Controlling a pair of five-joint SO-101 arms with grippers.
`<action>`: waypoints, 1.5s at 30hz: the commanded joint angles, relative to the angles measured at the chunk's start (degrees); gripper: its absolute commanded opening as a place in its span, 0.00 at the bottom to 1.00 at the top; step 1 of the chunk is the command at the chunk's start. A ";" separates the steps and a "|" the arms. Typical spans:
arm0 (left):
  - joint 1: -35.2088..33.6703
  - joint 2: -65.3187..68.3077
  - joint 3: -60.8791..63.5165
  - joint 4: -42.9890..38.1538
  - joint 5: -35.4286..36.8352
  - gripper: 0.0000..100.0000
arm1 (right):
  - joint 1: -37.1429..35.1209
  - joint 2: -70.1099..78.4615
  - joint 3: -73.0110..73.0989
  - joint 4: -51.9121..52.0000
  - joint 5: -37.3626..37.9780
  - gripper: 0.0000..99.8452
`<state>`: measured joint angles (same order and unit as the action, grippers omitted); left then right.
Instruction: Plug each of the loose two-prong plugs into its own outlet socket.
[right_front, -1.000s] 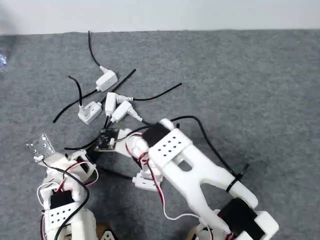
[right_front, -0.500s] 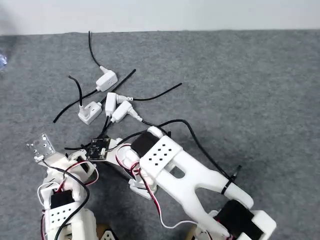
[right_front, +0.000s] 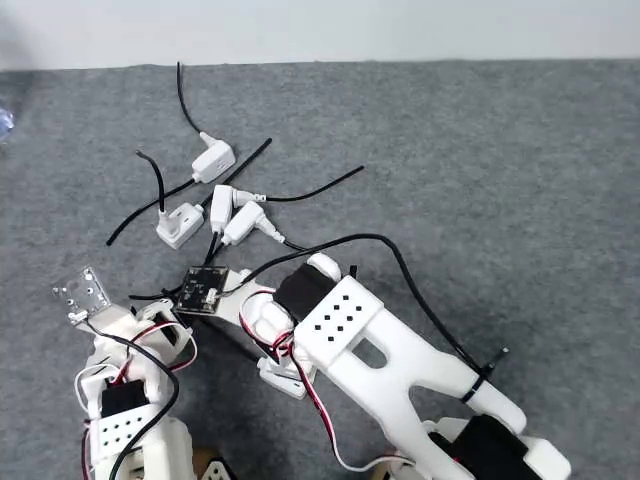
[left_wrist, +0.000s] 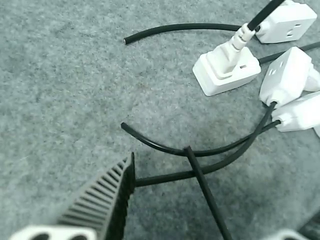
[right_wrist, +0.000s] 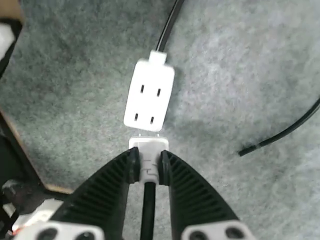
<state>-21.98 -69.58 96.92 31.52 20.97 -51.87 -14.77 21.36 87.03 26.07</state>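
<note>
From the high view, the grey felt-like table top (right_front: 520, 180) carries a cluster of small white outlet blocks (right_front: 222, 207) with thin black cords (right_front: 310, 190) toward its far left. The big white right arm (right_front: 400, 360) leans across the near middle, and the left arm (right_front: 125, 420) sits folded at the near left corner. In the left wrist view the left gripper (left_wrist: 112, 197) hangs low over crossed cords, and its claw is wide apart. Beyond it lies a white block with a plug apparently seated in it (left_wrist: 226, 74), close to other blocks of the cluster. In the right wrist view the right gripper (right_wrist: 148, 159) is clamped on a white two-prong plug (right_wrist: 148, 144), whose black cord runs back between the jaws. The plug is held above the table, in this view just short of the near end of a flat white double outlet with four dark slots (right_wrist: 149, 97). The prongs are hidden. The step in hand looks like seating this plug. Since the slots face upward, the plug, already lifted and pointing prongs-down, probably needs only squaring over the nearer pair of slots. The press should go straight and gently, because the outlet looks loose and light and could skid or tilt under a slanted push.
</note>
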 joint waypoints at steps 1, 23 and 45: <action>-0.26 -0.44 -2.68 0.18 -0.62 0.53 | -2.33 -2.15 0.79 -2.59 -2.46 0.01; -0.26 -0.44 -2.68 0.18 -0.62 0.53 | -3.38 -2.24 9.41 -10.24 -6.51 0.01; -0.26 -0.44 -2.68 0.18 -0.62 0.53 | -0.57 -1.71 11.25 -11.47 -5.36 0.01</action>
<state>-21.98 -69.58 96.92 31.52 20.97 -51.87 -15.65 32.09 77.10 20.44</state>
